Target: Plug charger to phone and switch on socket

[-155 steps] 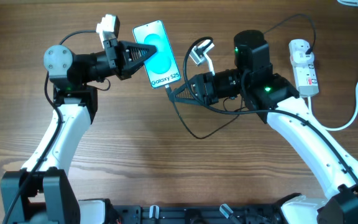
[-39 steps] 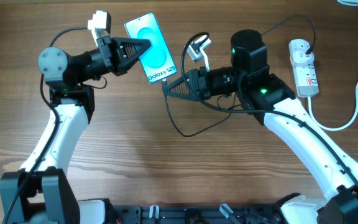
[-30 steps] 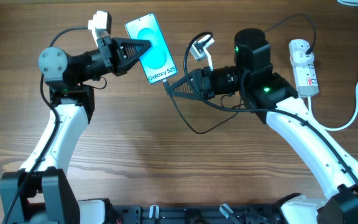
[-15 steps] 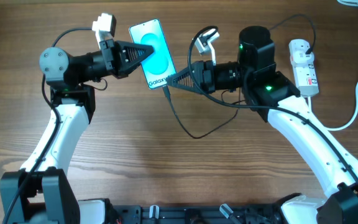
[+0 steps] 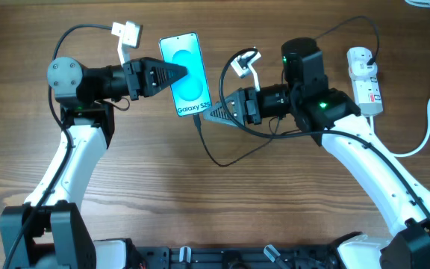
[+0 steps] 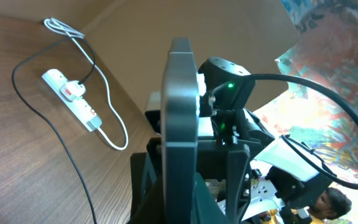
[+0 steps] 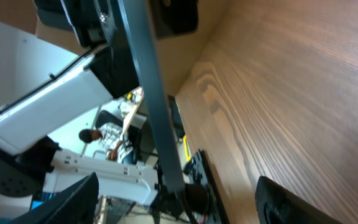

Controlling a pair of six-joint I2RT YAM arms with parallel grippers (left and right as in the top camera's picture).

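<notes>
Wood-grain table point(image 5: 200, 217) lies under both of my arms.

1. Socket. The socket point(image 5: 367, 88) lies flat on the table, well to the right of my right claw point(image 5: 209, 116). The left wrist view shows it point(image 6: 73, 99) far beyond my left claw's tips. A thick white cord point(image 5: 429, 112) curves away from the end of the strip nearer my base.

2. Phone. My left claw point(image 5: 176, 75) is pressed together on the phone point(image 5: 189, 63) and pinches it by one long edge. The phone is held off the table with its screen facing up. The left wrist view shows it point(image 6: 180, 124) edge-on between my fingers. My right claw sits just beside the phone's bottom corner. Its fingers point(image 7: 73, 199) are spread wide with nothing gripped between them. The right wrist view shows the phone point(image 7: 151, 93) edge-on ahead of that open gap.

3. Charger. The white adapter point(image 5: 362, 58) sits in the end of the socket farthest from my base. The charger point(image 5: 219, 163) meets the phone's bottom edge just beside my right claw's tips and loops onto the table below that claw. I cannot tell whether the plug tip is fully seated.
</notes>
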